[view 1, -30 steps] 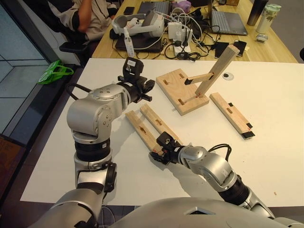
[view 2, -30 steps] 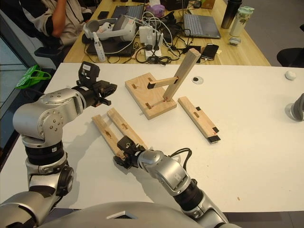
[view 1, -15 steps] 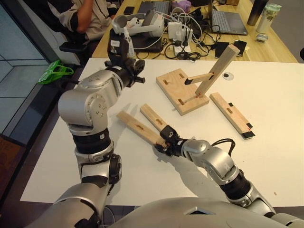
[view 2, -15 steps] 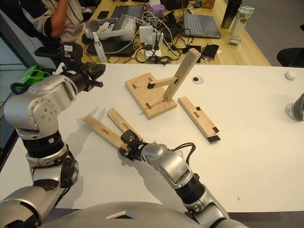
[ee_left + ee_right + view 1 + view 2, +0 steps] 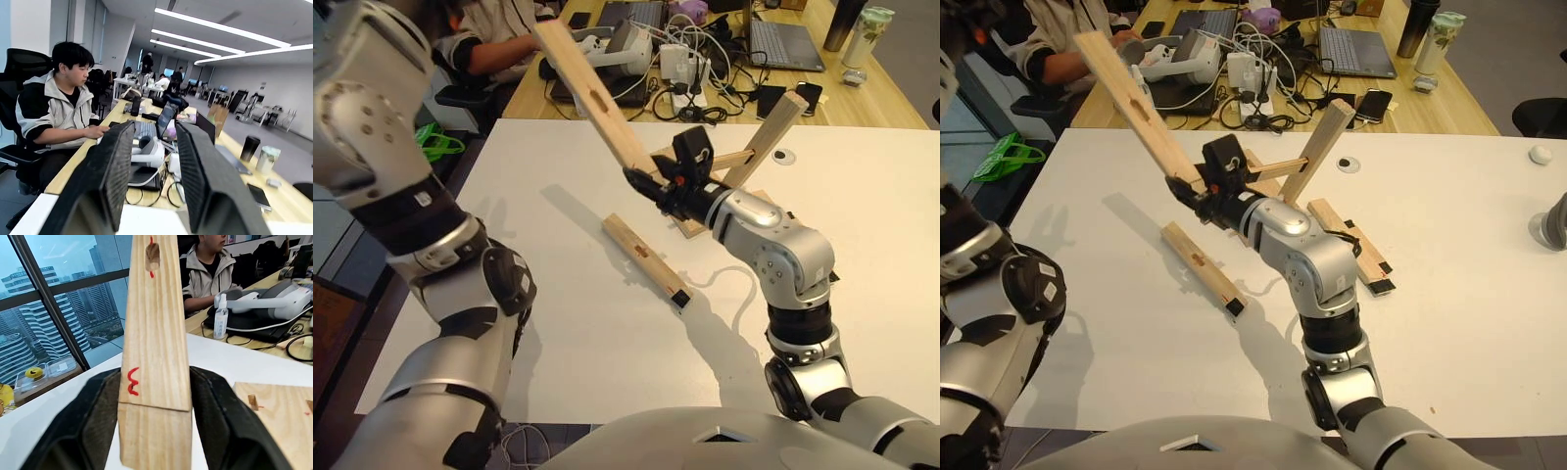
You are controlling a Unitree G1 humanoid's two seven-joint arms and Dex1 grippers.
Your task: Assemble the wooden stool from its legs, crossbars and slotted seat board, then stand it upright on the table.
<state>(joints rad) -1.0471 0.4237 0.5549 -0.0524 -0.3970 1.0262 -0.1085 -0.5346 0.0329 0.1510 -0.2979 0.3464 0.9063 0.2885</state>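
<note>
Right gripper: raised above the middle of the white worktop, jaws closed on the lower end of a wooden leg. The leg is clear of the surface and slants up from the jaws toward 11 o'clock. A slot is cut in its face, and red pen marks show beside the slot and near the grip. Slotted seat board: lies flat on the worktop just beyond the gripper, at about its 2 o'clock, largely masked by the wrist in the head views. A second leg stands in the board, leaning toward 1 o'clock. A crossbar projects from that leg's side toward 9 o'clock, above the board. A third leg lies flat at 6 o'clock from the gripper, running from 11 to 5 o'clock with a black end cap at its near end, touching nothing else. A fourth leg lies flat at 4 o'clock from the board, partly hidden behind the right arm. Left gripper: held high off the worktop, jaws spread apart and empty, pointing at the office behind.
</note>
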